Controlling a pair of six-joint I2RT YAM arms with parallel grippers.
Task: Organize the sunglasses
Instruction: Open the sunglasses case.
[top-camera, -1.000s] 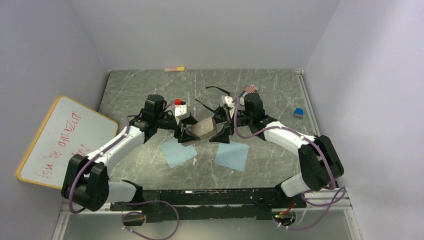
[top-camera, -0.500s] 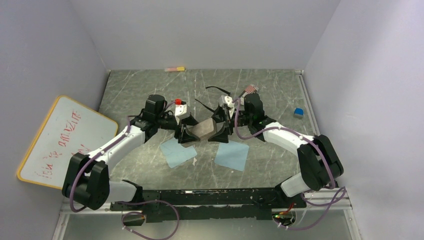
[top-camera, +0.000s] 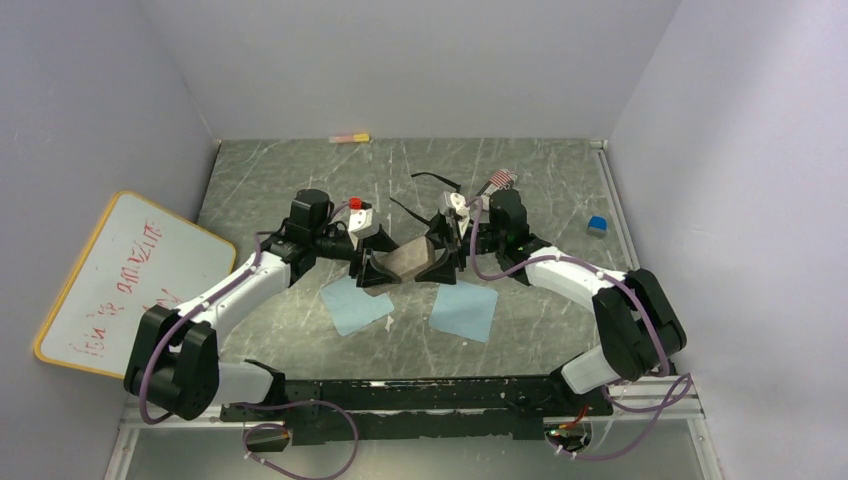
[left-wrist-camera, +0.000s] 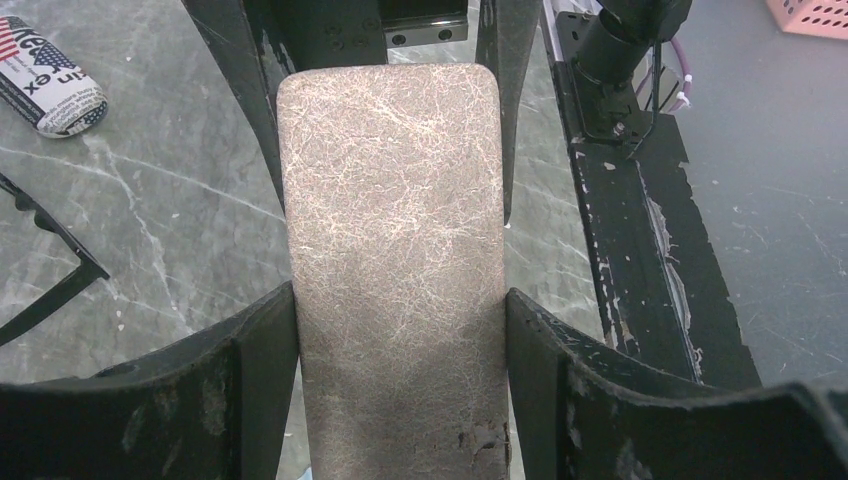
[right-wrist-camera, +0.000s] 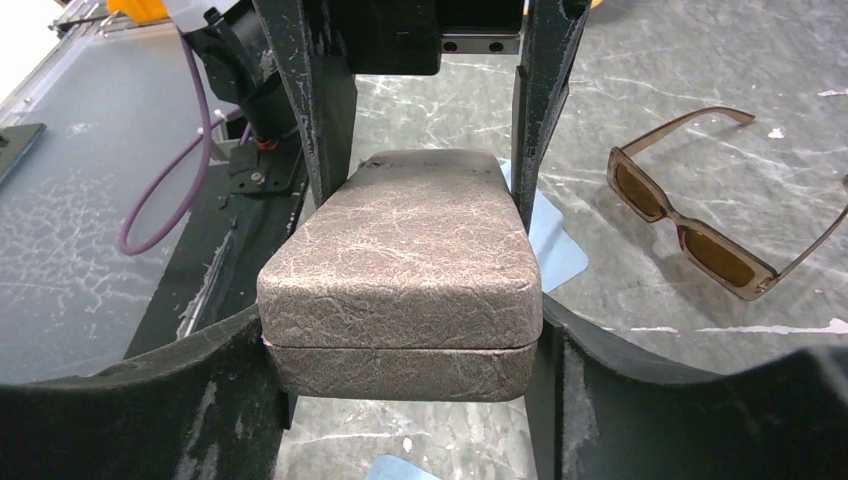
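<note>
The left end effector (left-wrist-camera: 400, 300) is clamped on one end of a closed brown case (left-wrist-camera: 395, 230), and the right end effector (right-wrist-camera: 400, 330) grips the opposite end, so the case spans between them over the worktop (top-camera: 540, 190). The amber-lensed sunglasses (right-wrist-camera: 690, 215) lie on the worktop beside the case with their arms unfolded. Part of the black-framed sunglasses (left-wrist-camera: 90, 272) shows near a printed case (left-wrist-camera: 50, 85). Two light-blue cloths (top-camera: 357, 305) lie nearer the arm bases.
</note>
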